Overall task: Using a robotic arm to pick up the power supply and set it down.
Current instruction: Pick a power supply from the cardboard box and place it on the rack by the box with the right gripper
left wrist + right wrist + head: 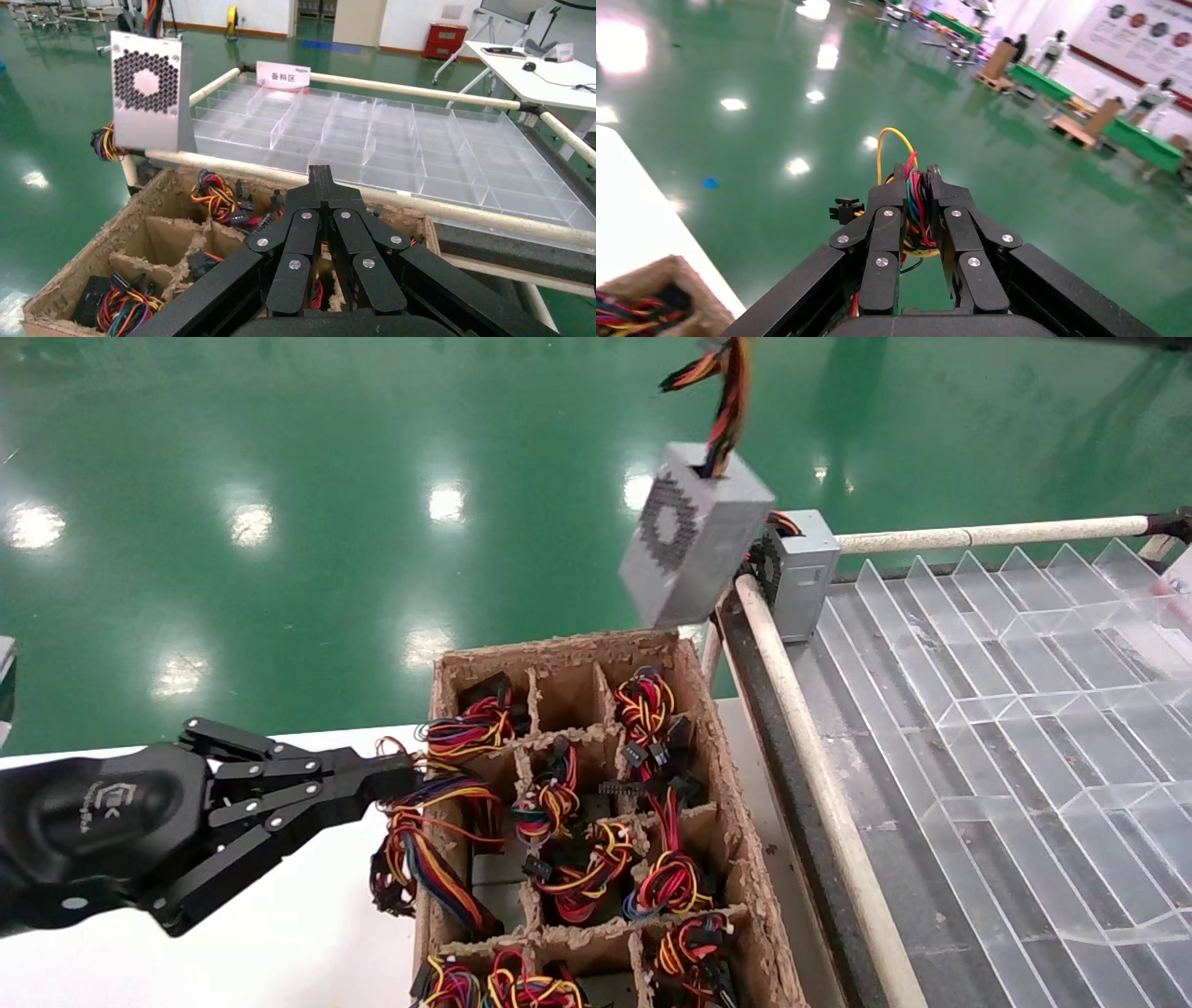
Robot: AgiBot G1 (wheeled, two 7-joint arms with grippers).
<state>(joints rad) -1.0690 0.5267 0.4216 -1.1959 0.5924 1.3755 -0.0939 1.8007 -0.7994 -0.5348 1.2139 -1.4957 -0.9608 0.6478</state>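
One power supply (694, 547) hangs in mid-air by its wire bundle (918, 203), mid-carry between crate and tray.

Largest first: the clear divided tray (1006, 728) fills the head view from 2 to 5 o'clock, with a second grey unit (803, 570) standing at its far left corner; the cardboard crate (736, 859) of wired units sits at 6 o'clock. The right gripper (916, 184) is clamped on the coloured wires, so the box dangles tilted at 12 o'clock, above the crate's far edge. The left gripper (396, 778), fingers pressed together and holding nothing, rests by the crate at 8 o'clock. Judging by this, the next move calls for swinging over a free tray cell and lowering gently, since the box may sway.
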